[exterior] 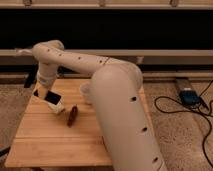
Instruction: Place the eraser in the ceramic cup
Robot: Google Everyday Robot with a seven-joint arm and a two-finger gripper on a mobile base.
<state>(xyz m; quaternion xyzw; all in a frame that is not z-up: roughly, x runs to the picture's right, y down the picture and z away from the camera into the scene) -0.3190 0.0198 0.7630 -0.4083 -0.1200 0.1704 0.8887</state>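
My gripper (50, 97) hangs from the pale arm over the left part of the wooden table (45, 140). It holds the eraser (53, 96), a flat black slab, tilted and well above the table top. The ceramic cup (85, 93), small and white, stands to the right of the gripper near the table's middle back. My big forearm hides the cup's right side.
A dark red pepper-shaped item (72, 115) lies on the table just right of and below the gripper. My forearm (122, 115) covers the table's right half. A blue box (188, 96) and black cables (200, 112) lie on the floor at right. A dark wall runs behind.
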